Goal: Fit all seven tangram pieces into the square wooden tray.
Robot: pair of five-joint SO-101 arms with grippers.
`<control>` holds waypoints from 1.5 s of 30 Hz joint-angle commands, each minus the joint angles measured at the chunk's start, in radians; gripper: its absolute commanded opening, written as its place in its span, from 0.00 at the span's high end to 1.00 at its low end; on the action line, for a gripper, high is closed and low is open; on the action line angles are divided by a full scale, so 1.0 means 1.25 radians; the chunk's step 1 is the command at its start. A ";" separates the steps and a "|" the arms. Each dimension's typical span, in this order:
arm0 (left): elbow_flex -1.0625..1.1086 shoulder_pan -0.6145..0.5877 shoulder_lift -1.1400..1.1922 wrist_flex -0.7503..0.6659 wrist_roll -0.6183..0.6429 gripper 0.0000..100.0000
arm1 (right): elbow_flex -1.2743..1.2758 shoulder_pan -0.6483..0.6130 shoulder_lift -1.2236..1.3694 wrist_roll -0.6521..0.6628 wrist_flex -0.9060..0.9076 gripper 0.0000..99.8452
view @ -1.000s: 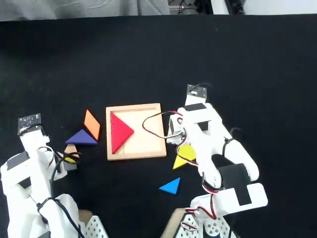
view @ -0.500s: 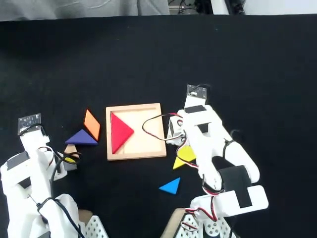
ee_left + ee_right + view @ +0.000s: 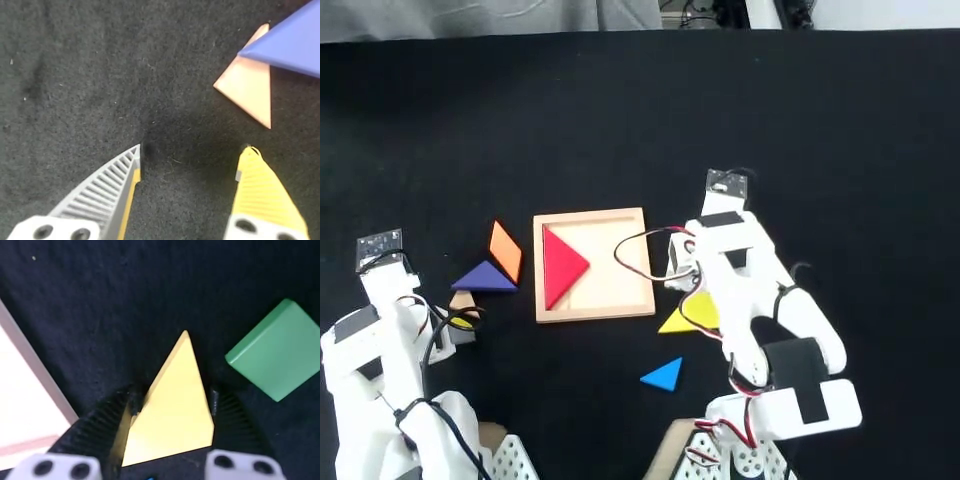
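One red triangle (image 3: 563,265) is seen in the high view, laid against the left wall of the square wooden tray (image 3: 618,290). An orange parallelogram (image 3: 506,251) and a purple triangle (image 3: 485,278) are set just left of the tray, and a blue triangle (image 3: 664,375) lies below it. The yellow triangle (image 3: 682,318) is partly covered by the right arm (image 3: 740,280). In the left wrist view, the left gripper (image 3: 190,152) is held spread over bare black cloth (image 3: 75,75), with a peach triangle (image 3: 247,87) near. In the right wrist view, the right gripper (image 3: 174,394) is closing on the yellow triangle, and a green square (image 3: 275,350) lies just beside it.
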 commanded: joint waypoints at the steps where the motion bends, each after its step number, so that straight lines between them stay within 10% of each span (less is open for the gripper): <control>1: -0.006 -0.008 -0.015 -0.009 0.000 0.70 | -0.066 0.009 0.012 0.055 -0.020 0.84; 18: -0.006 -0.008 -0.015 -0.009 0.000 0.70 | -0.009 0.009 -0.375 0.831 0.385 0.84; 22: -0.004 -0.007 -0.015 -0.009 0.000 0.70 | 0.058 0.048 -0.337 0.810 0.357 0.99; 45: -0.004 -0.008 -0.015 -0.009 0.000 0.70 | -0.298 0.191 0.215 0.787 0.309 0.99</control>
